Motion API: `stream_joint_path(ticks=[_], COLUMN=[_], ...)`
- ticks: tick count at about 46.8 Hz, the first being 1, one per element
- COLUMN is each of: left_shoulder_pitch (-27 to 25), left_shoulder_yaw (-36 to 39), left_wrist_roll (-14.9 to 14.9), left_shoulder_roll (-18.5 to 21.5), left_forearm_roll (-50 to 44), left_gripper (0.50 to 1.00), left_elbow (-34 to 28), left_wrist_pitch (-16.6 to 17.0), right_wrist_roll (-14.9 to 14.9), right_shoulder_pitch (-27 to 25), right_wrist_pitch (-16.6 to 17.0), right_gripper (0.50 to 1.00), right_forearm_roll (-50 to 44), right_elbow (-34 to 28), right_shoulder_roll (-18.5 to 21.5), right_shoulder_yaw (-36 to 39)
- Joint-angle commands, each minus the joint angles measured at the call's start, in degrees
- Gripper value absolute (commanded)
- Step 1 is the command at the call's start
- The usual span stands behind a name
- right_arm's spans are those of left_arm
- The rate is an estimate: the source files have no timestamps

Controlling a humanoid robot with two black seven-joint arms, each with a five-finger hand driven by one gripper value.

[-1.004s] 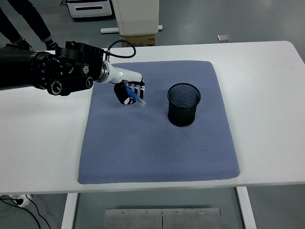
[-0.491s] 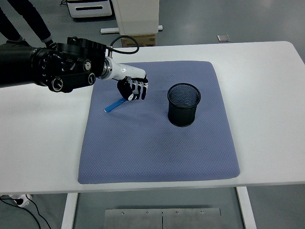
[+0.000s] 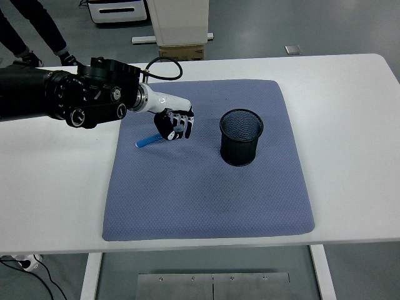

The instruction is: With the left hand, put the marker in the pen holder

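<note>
A blue marker (image 3: 148,140) sticks out to the lower left of my left hand (image 3: 174,124), over the left part of the blue-grey mat (image 3: 206,187). The hand's fingers are curled around the marker's upper end, and the free tip hangs close above the mat. A black mesh pen holder (image 3: 240,137) stands upright on the mat, to the right of the hand and apart from it. My right arm does not show.
The mat lies on a white table (image 3: 350,112). A person's legs (image 3: 37,28) stand beyond the table's far left corner. A white cabinet base and a cardboard box (image 3: 181,50) stand on the floor behind the table.
The marker swung in the hand from pointing lower right to pointing lower left. The hand stayed over the mat's left part, shifting only slightly.
</note>
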Motion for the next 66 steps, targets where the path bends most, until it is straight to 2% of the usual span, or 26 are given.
stream_joint_path(ticks=[1, 19, 20, 26, 31, 57, 66], left_shoulder_pitch=[0.61, 2.20, 2.20, 2.99, 3.08, 2.90, 2.64], left_shoulder_yaw=[0.26, 0.52, 0.52, 1.31, 1.49, 4.92, 5.09], left_wrist_roll=[0.00, 0.00, 0.00, 0.00, 0.00, -0.08, -0.08], left_shoulder_roll=[0.01, 0.01, 0.01, 0.10, 0.10, 0.54, 0.45], left_forearm_roll=[0.26, 0.52, 0.52, 0.52, 0.52, 0.78, 0.96], left_gripper=[0.500, 0.505, 0.531, 0.549, 0.599, 0.596, 0.596], left_elbow=[-0.05, 0.04, 0.04, 0.13, 0.13, 0.22, 0.22], left_wrist_pitch=[0.00, 0.09, 0.09, 0.44, 0.70, 0.70, 1.84], right_wrist_roll=[0.00, 0.00, 0.00, 0.00, 0.00, 0.00, 0.00], right_shoulder_pitch=[0.07, 0.07, 0.07, -0.02, 0.07, -0.02, -0.02], right_wrist_pitch=[0.00, 0.00, 0.00, 0.00, 0.00, 0.00, 0.00], right_gripper=[1.000, 1.000, 1.000, 1.000, 1.000, 1.000, 1.000], right_forearm_roll=[0.00, 0.00, 0.00, 0.00, 0.00, 0.00, 0.00], right_elbow=[0.00, 0.00, 0.00, 0.00, 0.00, 0.00, 0.00], right_shoulder_roll=[0.00, 0.00, 0.00, 0.00, 0.00, 0.00, 0.00], right_shoulder_yaw=[0.08, 0.00, 0.00, 0.00, 0.00, 0.00, 0.00])
